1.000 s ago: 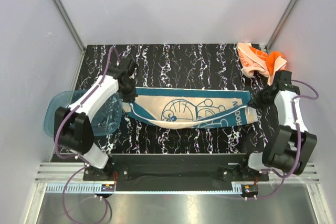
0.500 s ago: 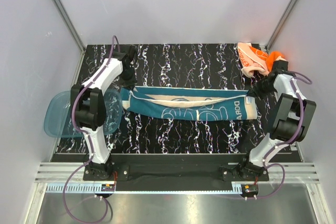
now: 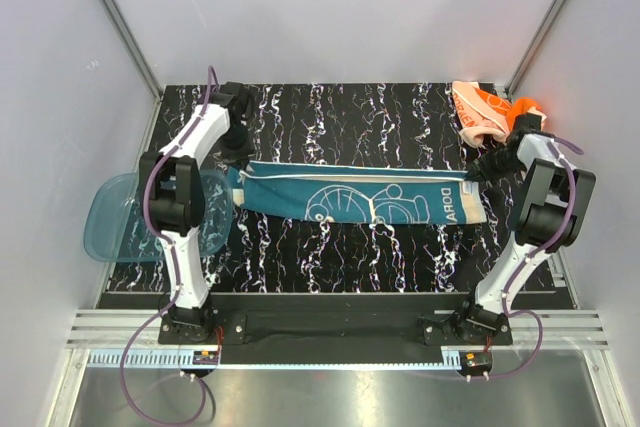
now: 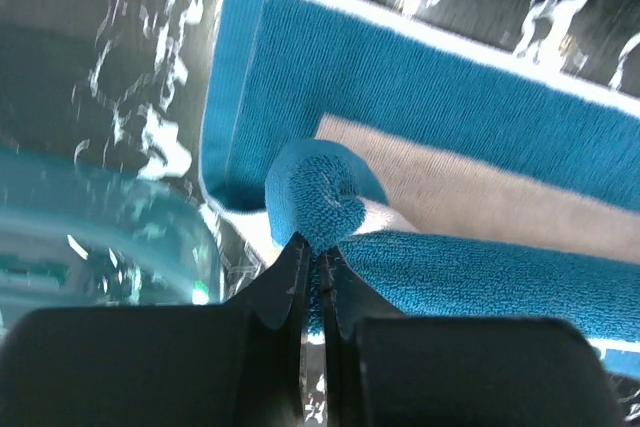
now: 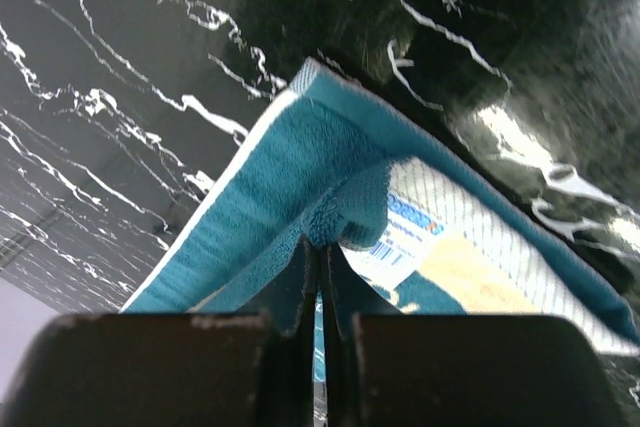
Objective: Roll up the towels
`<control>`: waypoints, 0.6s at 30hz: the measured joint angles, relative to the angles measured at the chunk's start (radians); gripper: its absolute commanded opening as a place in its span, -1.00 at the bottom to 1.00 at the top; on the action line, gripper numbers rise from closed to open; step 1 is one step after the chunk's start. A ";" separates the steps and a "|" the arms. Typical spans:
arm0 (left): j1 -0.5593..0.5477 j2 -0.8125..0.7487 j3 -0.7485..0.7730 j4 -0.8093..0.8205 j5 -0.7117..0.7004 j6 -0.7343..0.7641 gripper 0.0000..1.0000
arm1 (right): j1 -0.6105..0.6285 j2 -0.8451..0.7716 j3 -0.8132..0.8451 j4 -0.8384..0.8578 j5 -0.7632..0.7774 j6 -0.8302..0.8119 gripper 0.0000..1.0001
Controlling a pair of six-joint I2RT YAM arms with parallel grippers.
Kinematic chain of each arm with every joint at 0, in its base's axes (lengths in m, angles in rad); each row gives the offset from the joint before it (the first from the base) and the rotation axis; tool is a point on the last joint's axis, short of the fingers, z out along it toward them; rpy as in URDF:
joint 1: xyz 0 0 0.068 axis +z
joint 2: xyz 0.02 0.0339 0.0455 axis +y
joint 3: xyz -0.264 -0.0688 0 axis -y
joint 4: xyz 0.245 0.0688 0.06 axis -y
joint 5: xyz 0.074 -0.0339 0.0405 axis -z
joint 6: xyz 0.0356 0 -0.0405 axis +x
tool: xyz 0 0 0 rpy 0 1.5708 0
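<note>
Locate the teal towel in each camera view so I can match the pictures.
Top external: teal towel stretched left to right across mid-frame.
Left wrist: towel end fills centre and right, pinched in the left end effector at bottom.
Right wrist: towel corner at centre, pinched in the right end effector at bottom.
Shared landmark: the black, white-veined tabletop under it in all three.

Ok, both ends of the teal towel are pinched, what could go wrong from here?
The left gripper and right gripper each pinch only a small fold of the teal towel, so it may slip out under tension. Its left end lies right by the blue tray and could catch on the rim.
</note>
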 measured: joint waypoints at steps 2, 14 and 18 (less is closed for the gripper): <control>0.000 0.041 0.045 -0.004 -0.002 0.000 -0.74 | 0.000 0.024 0.013 0.006 -0.003 0.002 -0.63; 0.037 0.134 0.107 -0.026 -0.042 -0.015 0.98 | 0.000 0.026 0.095 0.003 0.014 -0.043 0.99; 0.040 0.089 0.078 -0.011 -0.040 -0.016 0.98 | 0.000 -0.142 0.018 -0.002 0.074 -0.059 0.99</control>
